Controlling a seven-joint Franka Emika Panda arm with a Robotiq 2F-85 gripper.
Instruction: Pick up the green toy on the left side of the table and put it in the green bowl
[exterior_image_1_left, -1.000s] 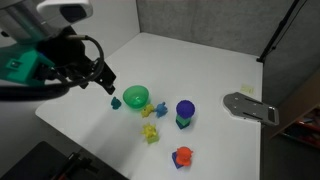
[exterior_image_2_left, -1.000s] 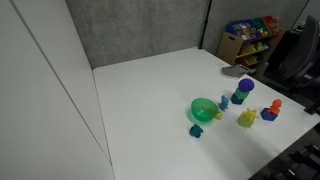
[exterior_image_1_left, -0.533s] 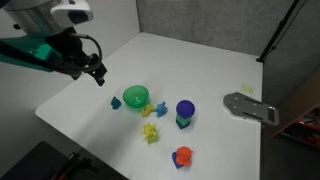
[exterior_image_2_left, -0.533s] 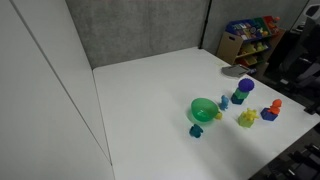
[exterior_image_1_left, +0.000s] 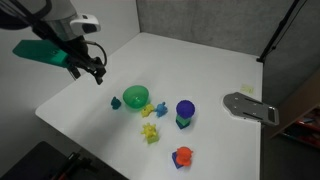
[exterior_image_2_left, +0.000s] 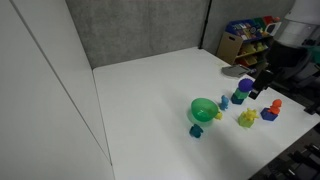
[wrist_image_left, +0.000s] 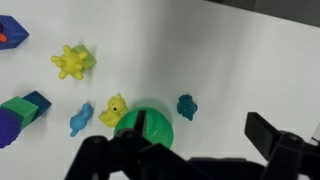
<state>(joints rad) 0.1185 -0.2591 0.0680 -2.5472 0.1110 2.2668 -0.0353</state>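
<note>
The green toy (wrist_image_left: 186, 107), a tiny teal lump, lies on the white table just beside the green bowl (wrist_image_left: 150, 118). Both show in both exterior views: the toy (exterior_image_1_left: 115, 102) (exterior_image_2_left: 196, 131) next to the bowl (exterior_image_1_left: 135, 97) (exterior_image_2_left: 204, 110). My gripper (wrist_image_left: 200, 135) is open and empty. It hangs above the table with the toy between and ahead of its fingers in the wrist view. In an exterior view the gripper (exterior_image_1_left: 94, 69) is up and to the left of the toy, well apart from it.
A blue ball toy with a green base (exterior_image_1_left: 185, 112), yellow-green toys (exterior_image_1_left: 152, 133), a yellow duck (wrist_image_left: 113, 110), a small blue toy (wrist_image_left: 80, 121) and an orange-red toy (exterior_image_1_left: 182, 156) lie near the bowl. A grey object (exterior_image_1_left: 250, 106) sits at the table's right edge.
My gripper has come down a little and moved sideways, still high above the table, staying open. The arm has come into the other exterior view. The toys and bowl have not moved.
</note>
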